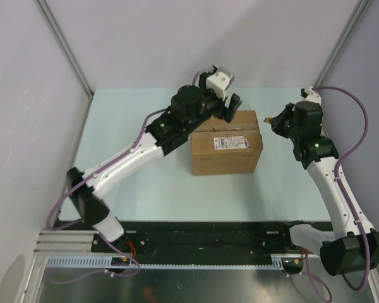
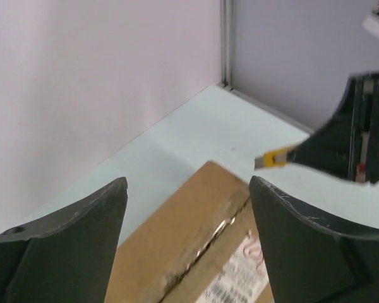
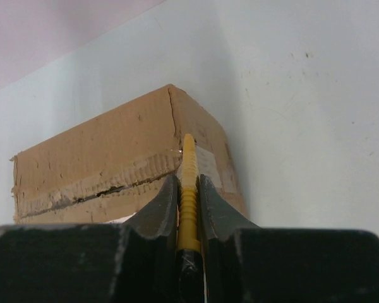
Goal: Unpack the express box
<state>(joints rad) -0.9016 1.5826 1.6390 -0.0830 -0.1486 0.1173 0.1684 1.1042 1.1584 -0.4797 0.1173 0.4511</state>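
Note:
The express box (image 1: 227, 144) is a closed brown carton with a white label, standing mid-table. It also shows in the left wrist view (image 2: 189, 243) and the right wrist view (image 3: 107, 161), with a slit along its taped top seam. My left gripper (image 1: 230, 106) is open, hovering over the box's far top edge. My right gripper (image 1: 275, 121) is shut on a yellow utility knife (image 3: 188, 183), just right of the box. The knife tip is in the air a little to the right of the box. The knife also shows in the left wrist view (image 2: 275, 158).
The pale table surface (image 1: 139, 113) is walled at the back and both sides by grey panels with metal posts (image 2: 226, 41). The black mounting rail (image 1: 202, 243) with both arm bases runs along the near edge.

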